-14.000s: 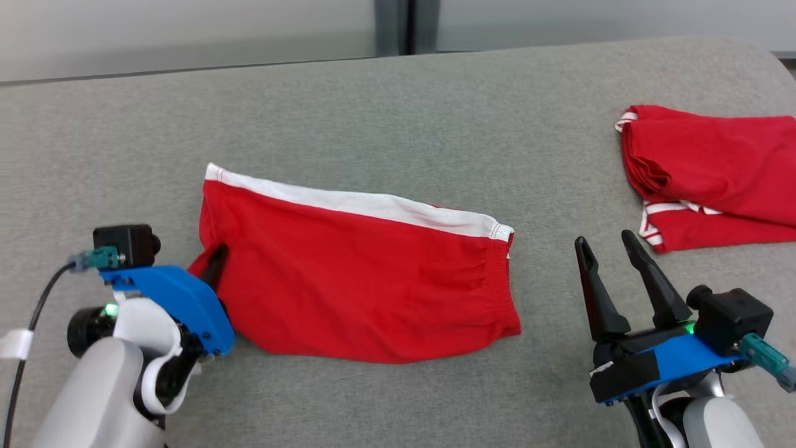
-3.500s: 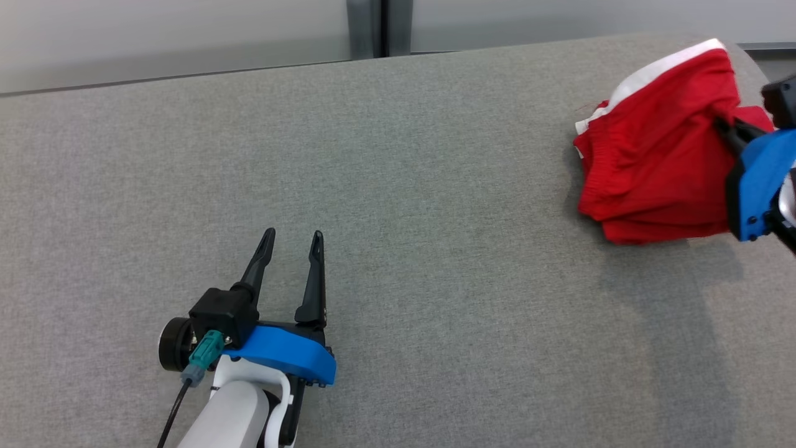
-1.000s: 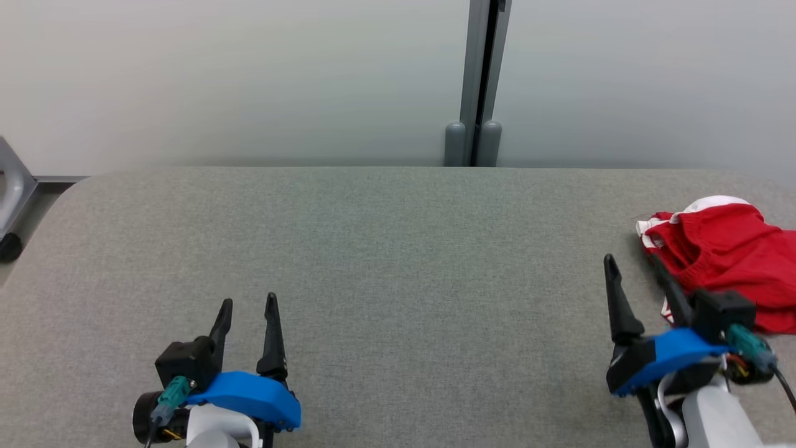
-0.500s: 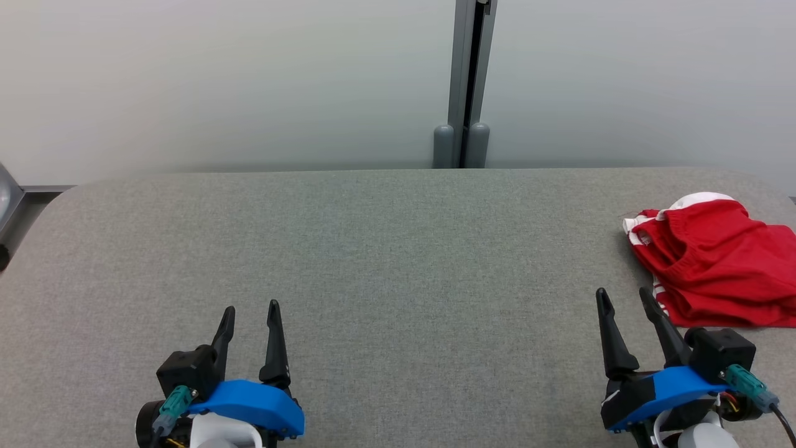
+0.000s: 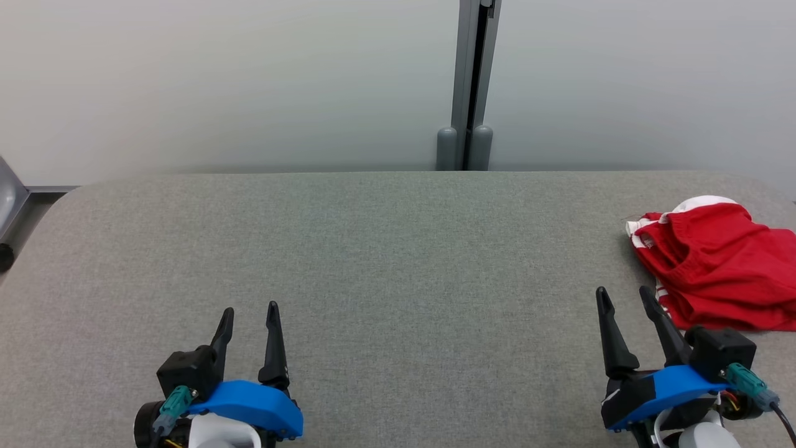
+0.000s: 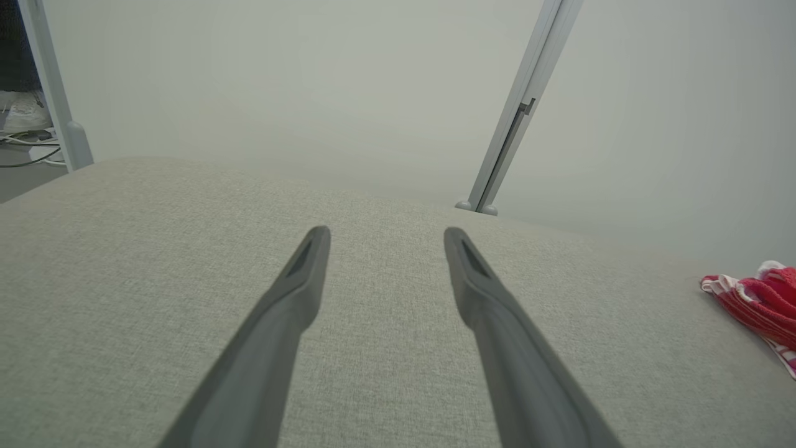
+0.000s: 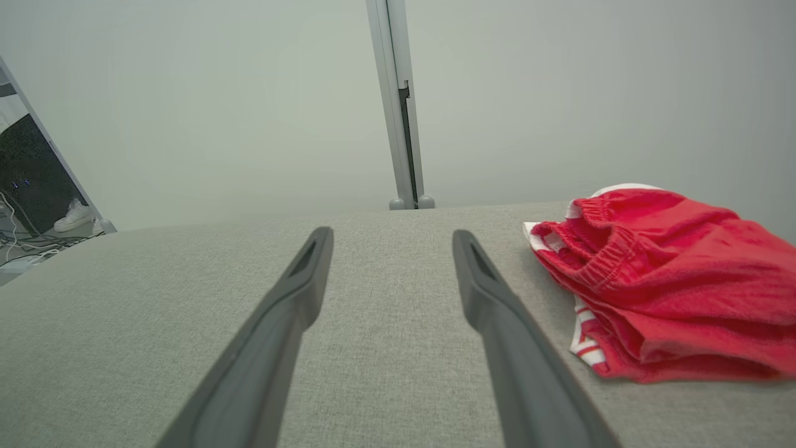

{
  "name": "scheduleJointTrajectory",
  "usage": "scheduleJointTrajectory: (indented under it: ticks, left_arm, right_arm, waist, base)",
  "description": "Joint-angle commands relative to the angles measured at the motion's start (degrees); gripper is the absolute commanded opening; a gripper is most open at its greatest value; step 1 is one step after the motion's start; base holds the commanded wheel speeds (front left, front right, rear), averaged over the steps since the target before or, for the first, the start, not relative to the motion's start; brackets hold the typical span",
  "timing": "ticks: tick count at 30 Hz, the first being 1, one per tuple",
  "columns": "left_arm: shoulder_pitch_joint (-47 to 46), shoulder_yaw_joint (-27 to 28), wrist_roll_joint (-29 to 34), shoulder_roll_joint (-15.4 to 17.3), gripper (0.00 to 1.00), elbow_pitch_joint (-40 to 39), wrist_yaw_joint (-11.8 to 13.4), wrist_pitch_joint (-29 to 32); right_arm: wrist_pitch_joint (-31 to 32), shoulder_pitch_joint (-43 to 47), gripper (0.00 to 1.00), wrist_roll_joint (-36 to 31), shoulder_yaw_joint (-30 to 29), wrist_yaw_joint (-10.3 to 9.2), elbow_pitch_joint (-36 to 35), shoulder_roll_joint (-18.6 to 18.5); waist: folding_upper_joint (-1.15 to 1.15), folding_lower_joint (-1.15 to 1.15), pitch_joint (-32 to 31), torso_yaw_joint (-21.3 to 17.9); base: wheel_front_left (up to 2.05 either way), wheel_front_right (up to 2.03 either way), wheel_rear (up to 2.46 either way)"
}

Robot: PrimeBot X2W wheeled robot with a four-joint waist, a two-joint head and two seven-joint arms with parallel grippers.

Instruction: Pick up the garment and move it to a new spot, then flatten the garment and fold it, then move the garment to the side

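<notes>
Lying at frame right: garment [image 5: 721,274], set aside; left end effector [image 5: 249,308], right end effector [image 5: 623,291] wide, empty; likely done.

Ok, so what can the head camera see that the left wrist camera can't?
The head view takes in the right gripper, open, close beside most of the crumpled red garment with white trim. The left wrist view adds a white shoe and loose cables on the floor beyond the table, at that view's upper left. Both share the open left gripper, the grey fabric-covered table, the grey metal post against the pale wall, and the red garment, though the wrist view catches just its edge.
</notes>
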Motion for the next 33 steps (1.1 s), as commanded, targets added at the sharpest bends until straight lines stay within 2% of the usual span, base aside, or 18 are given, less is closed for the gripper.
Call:
scheduleJointTrajectory:
  ticks: [1,3,4,8,12,33]
  left_arm:
    - [0.1,-0.3,-0.2,0.4,1.00,-0.1,0.3,0.2]
    - [0.2,-0.3,-0.4,0.3,1.00,-0.2,0.2,0.3]
    - [0.0,0.0,-0.4,0.2,0.00,0.0,0.1,0.4]
    - [2.1,0.0,-0.4,-0.2,0.00,1.7,0.1,0.5]
    - [2.0,1.2,-3.0,-0.5,0.00,1.4,-0.6,1.3]
    - [1.8,8.5,-18.8,-2.2,0.00,-1.2,-4.5,6.7]
  right_arm:
    - [0.1,1.1,1.00,0.3,0.1,0.01,-0.1,-0.1]
    - [0.0,1.1,1.00,0.3,0.3,0.01,-0.1,-0.1]
    - [0.0,0.0,0.00,0.4,0.3,0.00,0.1,0.0]
    - [0.3,0.9,0.00,0.6,0.2,0.00,2.1,0.2]
    - [1.4,0.6,0.00,3.9,-0.4,0.00,2.2,0.2]
    - [5.6,1.0,0.00,24.9,-1.4,0.00,-0.3,0.1]
  waist:
    - [0.00,0.00,0.0,0.1]
    - [0.00,0.00,-0.1,0.1]
    - [0.00,0.00,-0.1,0.1]
    - [0.00,0.00,-0.1,0.1]
    - [0.00,0.00,-0.1,0.1]
    - [0.00,0.00,0.1,-0.3]
  base:
    - [0.00,0.00,0.00]
    - [0.00,0.00,0.00]
    - [0.00,0.00,0.00]
    - [0.00,0.00,0.00]
    - [0.00,0.00,0.00]
    - [0.00,0.00,0.00]
